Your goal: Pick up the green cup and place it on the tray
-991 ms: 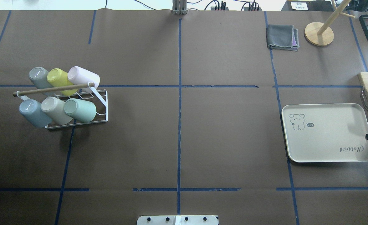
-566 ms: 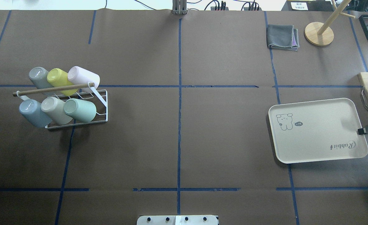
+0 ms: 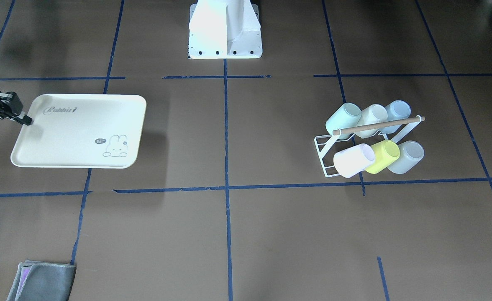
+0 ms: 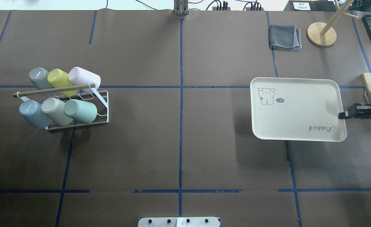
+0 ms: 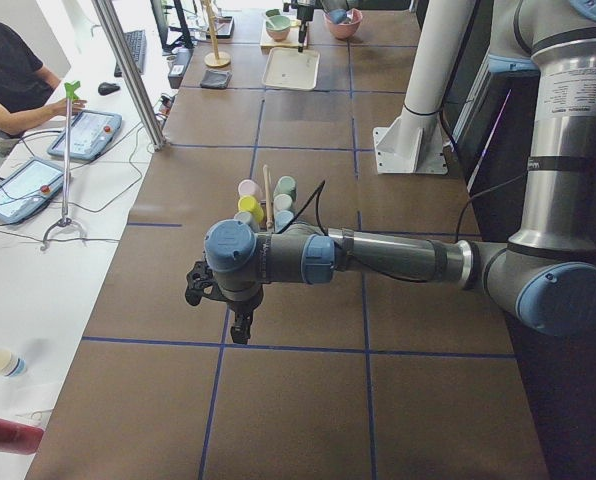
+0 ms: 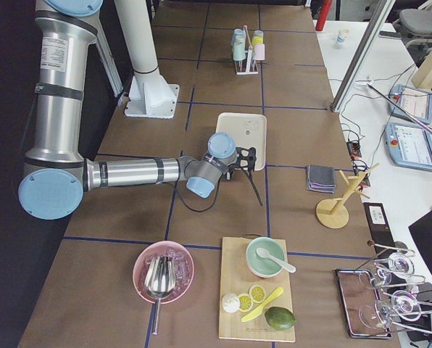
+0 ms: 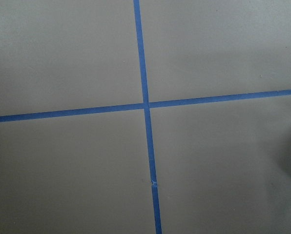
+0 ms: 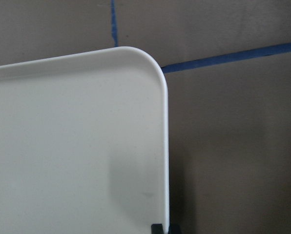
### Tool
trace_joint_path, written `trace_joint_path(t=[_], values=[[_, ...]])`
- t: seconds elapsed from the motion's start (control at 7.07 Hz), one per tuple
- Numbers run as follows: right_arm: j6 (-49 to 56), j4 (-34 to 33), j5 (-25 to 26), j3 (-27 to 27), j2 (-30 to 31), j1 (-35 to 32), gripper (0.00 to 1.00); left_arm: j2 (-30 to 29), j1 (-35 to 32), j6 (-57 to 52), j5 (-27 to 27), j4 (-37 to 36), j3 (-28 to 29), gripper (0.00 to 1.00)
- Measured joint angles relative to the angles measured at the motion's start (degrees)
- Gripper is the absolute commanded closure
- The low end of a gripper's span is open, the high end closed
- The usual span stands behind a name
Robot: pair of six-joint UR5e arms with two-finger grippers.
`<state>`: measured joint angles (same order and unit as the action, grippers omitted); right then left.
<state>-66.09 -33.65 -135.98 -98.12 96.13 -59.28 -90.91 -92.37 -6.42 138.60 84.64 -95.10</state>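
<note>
Script "Rabbit" marks tray (image 4: 296, 104), rim clamped by right tool (image 4: 341, 115); left tool (image 5: 241, 335): cannot tell.

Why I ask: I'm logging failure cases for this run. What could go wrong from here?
1. The right gripper pinches the tray only at the rim of one short edge, and the shadow suggests the tray is off the table. It may sag, tilt or slip out.
2. The green cup lies tilted in the rack, right beside the beige cup and near the wooden bar. Pulling it out could knock its neighbour or drag the rack.
</note>
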Motion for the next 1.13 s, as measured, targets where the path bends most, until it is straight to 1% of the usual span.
trace_joint_path(t=[0.14, 0.28, 0.42, 0.57, 0.85, 1.13], values=[[-3.68, -0.17, 0.76, -0.17, -2.95, 2.26, 1.0, 0.02, 0.0, 0.0, 0.0, 0.0, 0.0, 0.0], [-7.03, -0.44, 2.91, -0.23, -5.96, 5.36, 1.0, 0.02, 0.0, 0.02, 0.02, 0.0, 0.0, 0.0], [-9.71, -0.91, 6.64, -0.21, -8.72, 9.37, 1.0, 0.01, 0.0, 0.06, 0.06, 0.0, 0.0, 0.0], [-11.3, -2.83, 10.69, -0.21, -11.6, 13.32, 0.99, -0.03, 0.02, 0.08, 0.08, 0.0, 0.0, 0.0], [-12.2, -11.18, 17.9, -0.26, -18.41, 19.95, 0.99, -0.08, 0.06, 0.57, 0.09, 0.02, 0.0, 0.0], [-12.28, -18.79, 22.54, -0.17, -24.04, 25.45, 0.98, -0.1, 0.05, 1.75, 0.09, 0.08, 0.0, 0.0]])
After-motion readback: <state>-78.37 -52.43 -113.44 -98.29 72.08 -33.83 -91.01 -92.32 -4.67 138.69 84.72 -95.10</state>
